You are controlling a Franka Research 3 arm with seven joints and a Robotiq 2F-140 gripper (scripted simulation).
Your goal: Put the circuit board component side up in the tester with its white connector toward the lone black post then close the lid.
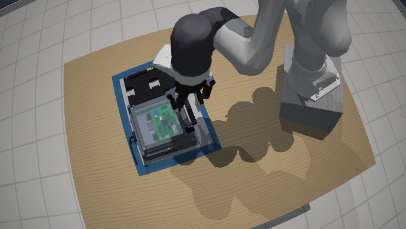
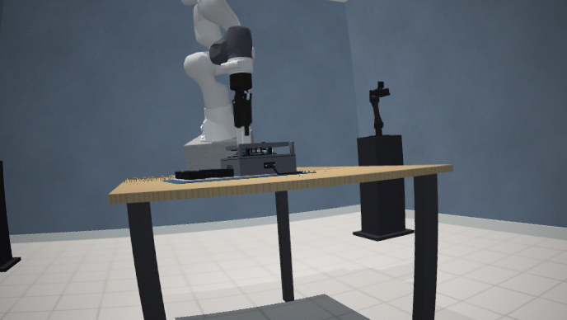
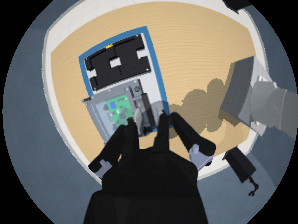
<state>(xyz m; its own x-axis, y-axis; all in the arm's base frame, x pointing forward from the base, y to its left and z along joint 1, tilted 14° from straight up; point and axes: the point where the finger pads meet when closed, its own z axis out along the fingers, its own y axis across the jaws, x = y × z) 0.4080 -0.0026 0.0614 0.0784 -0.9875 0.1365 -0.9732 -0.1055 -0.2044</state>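
Top view: the green rectangular circuit board (image 1: 164,122) lies inside the grey box-shaped tester (image 1: 147,130), under its grey frame lid. Just beyond it, the black moulded tray (image 1: 141,84) holds nothing. Both rest on a blue mat (image 1: 125,130) on the wooden bench (image 1: 265,177). The black two-fingered tool (image 1: 189,98) hangs above the tester's right side, partly closed, grasping nothing.
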